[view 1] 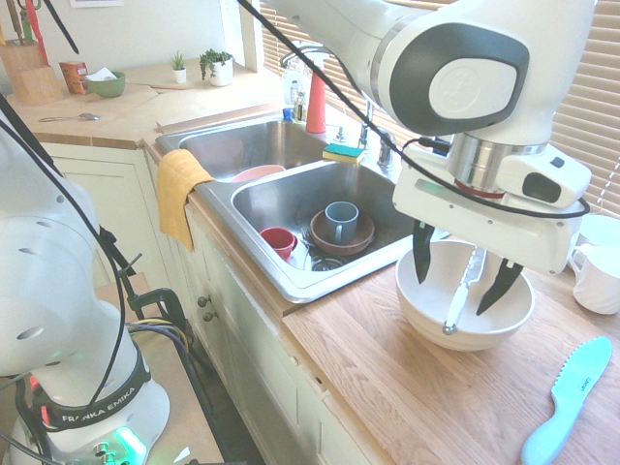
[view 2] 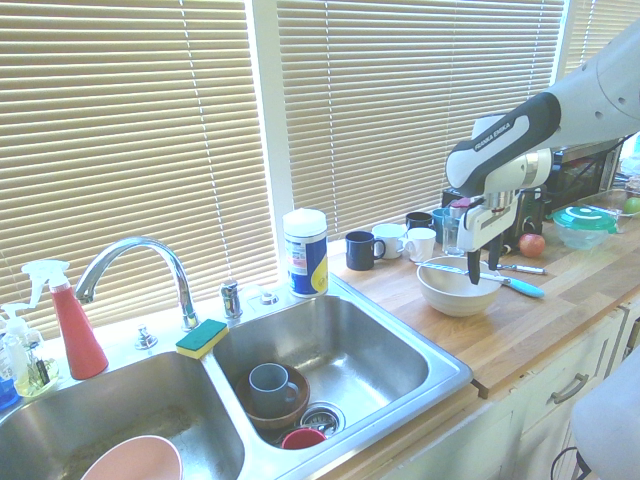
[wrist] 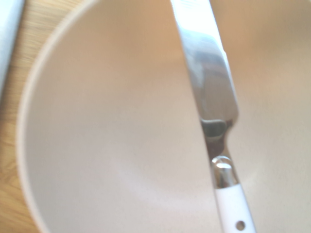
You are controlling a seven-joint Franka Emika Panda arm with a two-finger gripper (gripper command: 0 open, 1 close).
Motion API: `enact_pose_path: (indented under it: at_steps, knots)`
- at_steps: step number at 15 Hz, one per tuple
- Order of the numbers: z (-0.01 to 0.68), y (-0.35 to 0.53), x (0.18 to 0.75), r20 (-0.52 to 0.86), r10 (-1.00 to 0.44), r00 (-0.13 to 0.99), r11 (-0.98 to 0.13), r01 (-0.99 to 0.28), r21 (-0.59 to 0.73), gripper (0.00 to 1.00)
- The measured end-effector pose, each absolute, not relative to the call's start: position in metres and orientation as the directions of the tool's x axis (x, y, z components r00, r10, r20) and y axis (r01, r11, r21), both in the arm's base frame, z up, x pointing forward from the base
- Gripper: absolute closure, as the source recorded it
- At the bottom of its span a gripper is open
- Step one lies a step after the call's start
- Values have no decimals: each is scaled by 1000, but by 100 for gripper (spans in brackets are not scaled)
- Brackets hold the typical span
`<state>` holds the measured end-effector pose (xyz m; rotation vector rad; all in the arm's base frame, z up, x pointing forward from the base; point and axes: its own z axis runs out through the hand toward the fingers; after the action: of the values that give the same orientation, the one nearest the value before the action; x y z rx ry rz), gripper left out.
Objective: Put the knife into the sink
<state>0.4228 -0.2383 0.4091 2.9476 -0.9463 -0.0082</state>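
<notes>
Open claw (view 1: 462, 274), pointing down, hangs over the white bowl (view 1: 426, 308) on the counter (view 1: 407, 387); the knife (view 1: 463, 288) lies across the bowl, apparently untouched.
</notes>
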Motion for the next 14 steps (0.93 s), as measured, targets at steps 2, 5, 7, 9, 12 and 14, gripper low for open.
enact_pose_path:
  at_steps: [2, 5, 7, 9, 12, 14]
  knots:
    - [404, -244, 424, 20, -599, 801, -800, -599, 35, 100]
    - [396, -247, 428, 24, -621, 784, -784, -621, 13, 100]
    - [393, -247, 429, 22, -622, 783, -783, -622, 13, 100]
    - [392, -246, 429, 23, -620, 784, -784, -621, 12, 100]
    - [393, -242, 432, 24, -613, 790, -790, -613, 14, 100]
    - [391, -239, 432, 20, -610, 792, -792, -611, 16, 100]
